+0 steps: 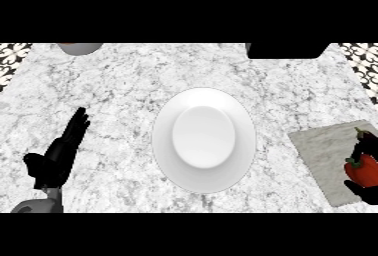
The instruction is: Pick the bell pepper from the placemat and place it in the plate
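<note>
Right hand [359, 192] is seen only as dark parts at the view's right edge, touching the near side of the bell pepper [362, 170]; whether it is closed round it cannot be told. The pepper is found on the placemat [325, 150], by the right edge of the worktop [111, 90]. The plate [166, 120] lies at the worktop's middle, leftward of the pepper and well apart. The left hand [63, 147] is rested flat and open near the left edge, so the right hand is judged far nearer.
</note>
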Motion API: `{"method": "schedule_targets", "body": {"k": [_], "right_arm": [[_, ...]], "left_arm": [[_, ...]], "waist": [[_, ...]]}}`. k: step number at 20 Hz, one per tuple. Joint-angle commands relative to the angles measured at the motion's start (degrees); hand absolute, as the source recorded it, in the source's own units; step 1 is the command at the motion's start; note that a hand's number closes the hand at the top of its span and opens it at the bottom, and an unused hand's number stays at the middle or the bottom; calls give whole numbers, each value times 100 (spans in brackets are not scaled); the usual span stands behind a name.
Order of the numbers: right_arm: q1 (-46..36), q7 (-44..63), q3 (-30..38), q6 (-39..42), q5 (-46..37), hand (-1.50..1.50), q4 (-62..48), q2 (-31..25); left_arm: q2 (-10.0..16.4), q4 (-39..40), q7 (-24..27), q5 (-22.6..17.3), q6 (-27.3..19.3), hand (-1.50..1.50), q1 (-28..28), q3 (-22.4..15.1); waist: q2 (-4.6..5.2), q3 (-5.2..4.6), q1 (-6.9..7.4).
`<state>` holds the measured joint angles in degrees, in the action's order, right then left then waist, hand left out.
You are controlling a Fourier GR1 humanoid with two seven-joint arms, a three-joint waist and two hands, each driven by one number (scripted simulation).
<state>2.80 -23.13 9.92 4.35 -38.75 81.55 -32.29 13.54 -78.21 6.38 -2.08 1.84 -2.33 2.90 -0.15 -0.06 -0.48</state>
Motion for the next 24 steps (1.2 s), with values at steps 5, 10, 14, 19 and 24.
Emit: {"method": "schedule_targets", "body": {"k": [5, 10, 14, 19, 24], "right_arm": [[738, 357, 704, 418, 917, 150, 2351, 142], [687, 468, 849, 323, 978, 150, 2960, 483], [470, 1281, 489, 845, 979, 150, 3783, 691], [-703, 2112, -22, 1114, 689, 150, 3439, 776], [-1492, 2766, -912, 1239, 293, 150, 3153, 1249]], "left_arm": [[-90, -99, 247, 119, 17, 0, 358, -51], [-8, 54, 285, 17, 212, 0, 291, 114], [-77, -249, -317, 94, 80, 0, -26, 56], [-430, 191, 205, 280, -35, 0, -85, -65], [-127, -178, -146, 144, 225, 0, 32, 112]], "waist": [[-23, 0, -48], [2, 5, 16], [4, 5, 27], [15, 4, 64], [16, 5, 93]]}}
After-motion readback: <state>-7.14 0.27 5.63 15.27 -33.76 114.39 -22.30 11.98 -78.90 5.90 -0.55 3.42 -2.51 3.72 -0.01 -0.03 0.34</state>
